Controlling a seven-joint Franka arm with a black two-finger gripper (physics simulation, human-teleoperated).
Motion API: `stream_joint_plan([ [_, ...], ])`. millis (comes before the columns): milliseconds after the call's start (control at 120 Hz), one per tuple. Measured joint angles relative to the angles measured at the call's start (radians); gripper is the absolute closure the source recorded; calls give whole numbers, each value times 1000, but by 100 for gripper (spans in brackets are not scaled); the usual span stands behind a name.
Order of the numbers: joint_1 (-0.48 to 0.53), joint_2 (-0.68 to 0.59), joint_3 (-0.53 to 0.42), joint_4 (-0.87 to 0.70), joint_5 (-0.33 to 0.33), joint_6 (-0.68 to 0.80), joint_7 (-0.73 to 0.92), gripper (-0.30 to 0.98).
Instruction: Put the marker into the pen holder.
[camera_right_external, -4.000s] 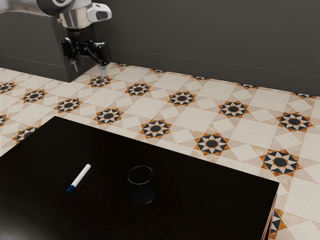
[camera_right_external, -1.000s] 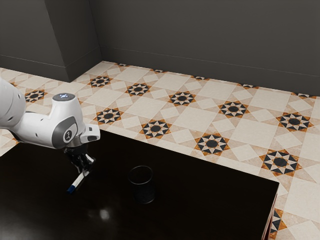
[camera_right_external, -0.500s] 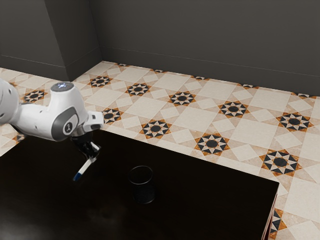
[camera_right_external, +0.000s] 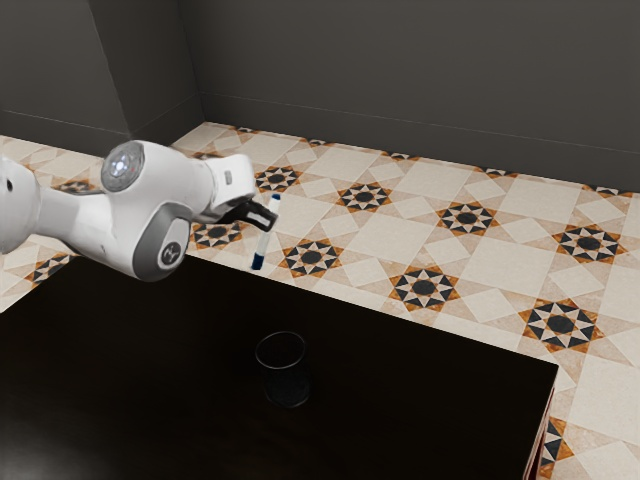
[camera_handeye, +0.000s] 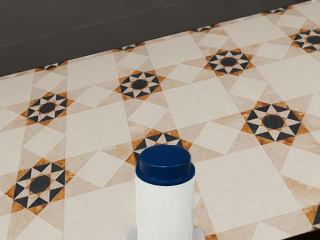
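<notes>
The gripper (camera_right_external: 269, 217) has both fingers squeezed on the white marker with blue ends (camera_right_external: 264, 242), which was slanted low over the dark surface (camera_right_external: 420, 390) half a second ago and is now up higher than the clear round pen holder (camera_right_external: 288, 386), nearly standing up. That should help it go in, but it must move over the pen holder and miss the rim. Past the pen holder is the star-tiled floor (camera_right_external: 500, 255).
</notes>
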Motion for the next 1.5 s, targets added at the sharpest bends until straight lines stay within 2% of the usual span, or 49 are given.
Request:
stream_joint_plan([
  [133,-16,-11,-81,-79,-7,81,-7,72],
  [308,-97,-89,-145,-198,-33,154,-15,72],
  [400,-72,-124,-170,-244,-51,174,-18,71],
  [717,-46,-232,-184,-367,-86,198,-27,71],
  [942,-46,-217,-190,-385,-110,200,-31,70],
  [1100,-46,-202,-191,-381,-111,198,-37,38],
  [1208,-45,-195,-187,-367,-111,180,-42,23],
  [1258,-43,-195,-179,-340,-112,139,-48,18],
  [1292,-48,-191,-160,-267,-112,65,-52,15],
  [1400,-41,-94,-67,141,-110,-362,-65,9],
  [1500,-47,64,5,562,-88,-752,-77,6],
])
